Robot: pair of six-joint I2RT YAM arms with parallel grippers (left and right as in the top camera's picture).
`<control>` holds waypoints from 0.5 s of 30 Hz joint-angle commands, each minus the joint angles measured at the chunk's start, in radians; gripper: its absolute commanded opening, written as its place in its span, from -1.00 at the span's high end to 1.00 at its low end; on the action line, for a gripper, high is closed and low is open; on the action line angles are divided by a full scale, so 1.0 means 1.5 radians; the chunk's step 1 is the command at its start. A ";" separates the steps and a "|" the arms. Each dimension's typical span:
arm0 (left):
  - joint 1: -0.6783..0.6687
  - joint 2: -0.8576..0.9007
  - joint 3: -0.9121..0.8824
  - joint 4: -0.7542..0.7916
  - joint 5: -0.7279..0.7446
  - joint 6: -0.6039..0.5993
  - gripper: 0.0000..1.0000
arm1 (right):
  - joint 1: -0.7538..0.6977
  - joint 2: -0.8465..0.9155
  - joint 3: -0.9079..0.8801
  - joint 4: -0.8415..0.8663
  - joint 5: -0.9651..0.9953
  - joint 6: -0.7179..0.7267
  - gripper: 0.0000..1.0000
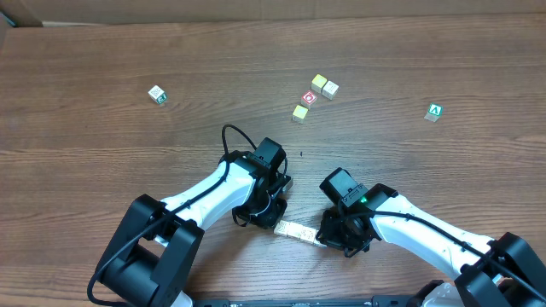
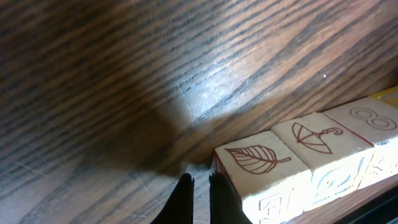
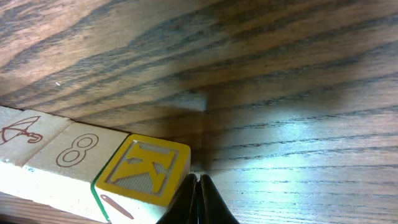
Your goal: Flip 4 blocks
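Left gripper (image 2: 200, 180): pinched closed, empty, beside my row's leaf block (image 2: 258, 165).
Right gripper (image 3: 198, 182): closed, empty, beside the yellow K block (image 3: 146, 171).
Blocks (image 1: 296, 230): touching row, near side, between my grippers.
Risk: my closed tips shove the whole row, flipping nothing.

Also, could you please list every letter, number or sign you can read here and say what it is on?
"K": yellow-faced block, at the row's end.
"8": cream block beside it.
"A": green cube, far right in the overhead view.
Pictures only, no text: umbrella block, leaf block.
Unreadable: the row's side faces, blurred; the other loose cubes, too small.
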 commanded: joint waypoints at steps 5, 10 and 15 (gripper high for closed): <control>-0.009 0.004 -0.005 0.028 0.005 0.004 0.92 | 0.003 -0.001 -0.005 0.005 -0.021 0.021 0.92; -0.009 0.004 -0.005 0.038 0.005 0.004 0.92 | 0.003 -0.001 -0.005 0.005 -0.021 0.054 0.92; -0.009 0.004 -0.005 0.045 0.003 0.004 0.91 | 0.003 -0.001 -0.005 0.013 -0.037 0.062 0.92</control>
